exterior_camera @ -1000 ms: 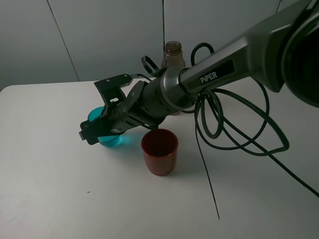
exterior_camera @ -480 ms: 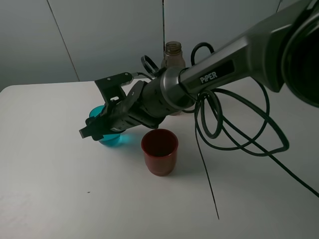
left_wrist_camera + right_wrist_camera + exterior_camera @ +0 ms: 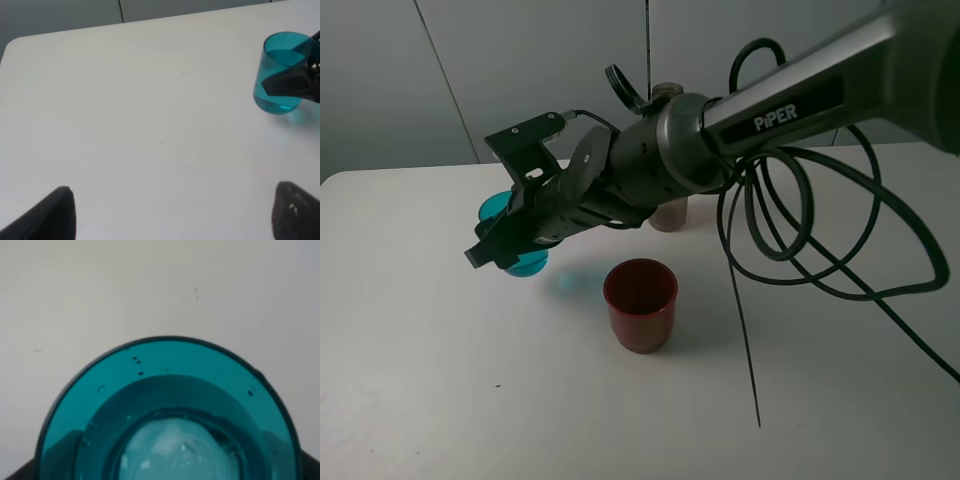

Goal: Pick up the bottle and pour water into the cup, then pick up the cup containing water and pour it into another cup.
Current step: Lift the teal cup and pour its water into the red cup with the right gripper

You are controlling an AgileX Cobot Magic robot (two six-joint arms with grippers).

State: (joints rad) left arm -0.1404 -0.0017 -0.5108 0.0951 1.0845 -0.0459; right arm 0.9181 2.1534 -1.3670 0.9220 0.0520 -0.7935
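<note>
Lifted clear of the table since a second ago, the teal cup (image 3: 528, 264) now hangs above the spot where it stood, and the arm has risen with it. The right gripper (image 3: 506, 246) has its fingers (image 3: 289, 83) pressed on either side of the cup's wall, closed in on it and holding it. The cup sits close to upright in that grip, with a teal-tinted shadow on the table (image 3: 440, 380) below it. From the right wrist view the cup (image 3: 170, 405) fills the lower part of the picture, water (image 3: 175, 450) showing inside it.

The red cup (image 3: 640, 305) stands on the table nearer the camera and toward the right side, apart from the lifted cup. The bottle (image 3: 669, 213) stands behind the right arm – only its neck top and lower body show past the arm. A black cable (image 3: 790, 250) loops down from the arm over the table.

The left gripper (image 3: 175, 214) is over bare table well away from the cup (image 3: 278, 75), its two fingertips spread wide with nothing between them.
</note>
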